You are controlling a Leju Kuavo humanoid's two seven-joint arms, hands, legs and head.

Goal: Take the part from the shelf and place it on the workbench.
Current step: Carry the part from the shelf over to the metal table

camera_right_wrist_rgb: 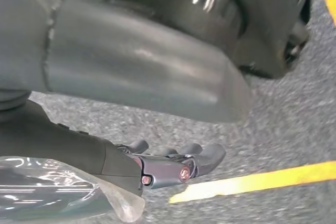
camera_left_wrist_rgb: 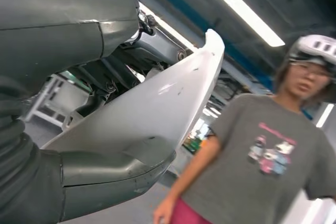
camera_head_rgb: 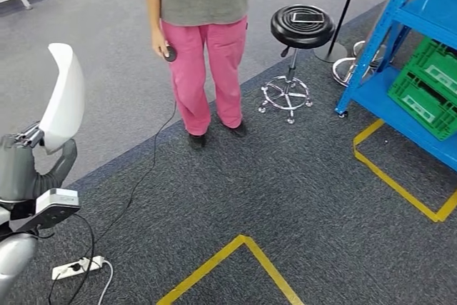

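Note:
My left hand (camera_head_rgb: 33, 168) grips a white curved plastic part (camera_head_rgb: 64, 94) at the left edge of the head view, holding it upright above the carpet. In the left wrist view the same part (camera_left_wrist_rgb: 158, 111) lies clamped between my thick grey thumb (camera_left_wrist_rgb: 111, 177) and the darker fingers (camera_left_wrist_rgb: 118, 61). The blue shelf (camera_head_rgb: 415, 12) stands at the far right with a green crate (camera_head_rgb: 428, 87) on its lower level. My right hand (camera_right_wrist_rgb: 158, 166) hangs over the grey carpet, fingers stretched out and nothing in them.
A person (camera_head_rgb: 205, 41) in pink trousers stands ahead, holding a small black device (camera_head_rgb: 170, 53) on a cable. A black stool (camera_head_rgb: 302, 26) stands beside the shelf. Yellow tape lines (camera_head_rgb: 243, 244) mark the carpet. A white power strip (camera_head_rgb: 78, 267) lies near my left side.

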